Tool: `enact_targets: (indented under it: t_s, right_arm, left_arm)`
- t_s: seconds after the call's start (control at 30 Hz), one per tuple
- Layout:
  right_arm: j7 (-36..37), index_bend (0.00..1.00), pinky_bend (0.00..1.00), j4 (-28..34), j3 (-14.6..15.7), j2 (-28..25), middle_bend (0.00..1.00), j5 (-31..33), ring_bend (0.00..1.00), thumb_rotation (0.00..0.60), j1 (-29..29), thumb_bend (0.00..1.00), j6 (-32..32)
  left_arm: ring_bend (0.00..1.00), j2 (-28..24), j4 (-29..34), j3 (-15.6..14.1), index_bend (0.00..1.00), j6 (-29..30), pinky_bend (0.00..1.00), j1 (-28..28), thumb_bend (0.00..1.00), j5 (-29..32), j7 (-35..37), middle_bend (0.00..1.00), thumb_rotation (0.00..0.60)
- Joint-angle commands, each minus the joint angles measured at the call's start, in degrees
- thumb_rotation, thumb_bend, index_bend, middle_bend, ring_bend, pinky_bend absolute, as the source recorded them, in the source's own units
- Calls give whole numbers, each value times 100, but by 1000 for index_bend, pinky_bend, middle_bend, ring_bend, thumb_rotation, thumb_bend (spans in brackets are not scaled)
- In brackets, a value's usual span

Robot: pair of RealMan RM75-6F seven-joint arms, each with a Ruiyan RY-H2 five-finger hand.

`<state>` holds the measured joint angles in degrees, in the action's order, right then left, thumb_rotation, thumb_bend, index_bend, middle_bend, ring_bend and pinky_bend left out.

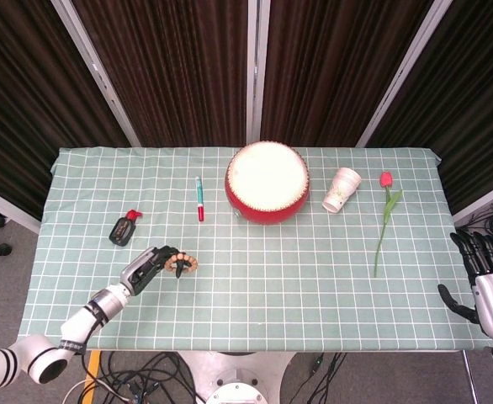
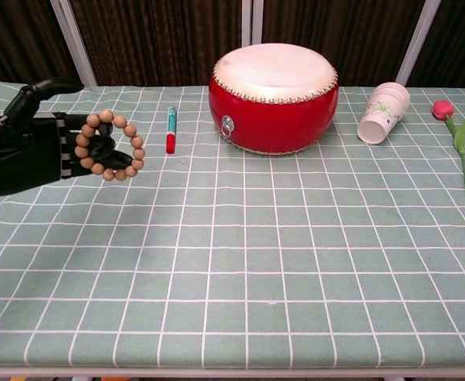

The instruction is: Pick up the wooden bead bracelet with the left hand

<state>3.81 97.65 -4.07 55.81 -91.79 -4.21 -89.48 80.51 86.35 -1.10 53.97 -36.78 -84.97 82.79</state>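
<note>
The wooden bead bracelet (image 2: 110, 146) hangs as a ring of round tan beads from my left hand (image 2: 32, 141), whose dark fingers curl through it and hold it above the checked cloth. In the head view the same left hand (image 1: 150, 263) is at the table's front left with the bracelet (image 1: 182, 266) at its fingertips. My right hand (image 1: 488, 280) hangs off the table's right edge, fingers spread, holding nothing.
A red drum (image 2: 274, 95) stands at the back centre. A red and green marker (image 2: 170, 130) lies just right of the bracelet. A white paper cup (image 2: 383, 112) and a tulip (image 2: 459, 140) lie at the right. A small black and red object (image 1: 124, 228) lies at the left.
</note>
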Motion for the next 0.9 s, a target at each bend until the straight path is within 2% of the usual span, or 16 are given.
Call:
enact_targets:
  t_s: [0.03,0.2,0.37,0.9]
  right_arm:
    - [-9,0,0,25,-6,-28,61,-12,0,600,-25,217,32]
    - [-34,0,0,39,10,-23,61,-25,0,600,-48,216,81]
    - [-44,0,0,-1,46,42,61,-34,0,600,-49,216,114]
    - [-55,0,0,-60,85,111,62,-37,0,600,-70,216,176]
  left_arm:
    - [332,229,82,226,600,148,85,240,361,595,-1033,680,219]
    - [358,343,164,356,648,218,90,376,347,899,-1784,723,297]
    - [388,379,234,465,678,194,91,454,351,1008,-2070,754,344]
    - [413,427,263,705,694,-61,92,613,397,1123,-2334,772,340]
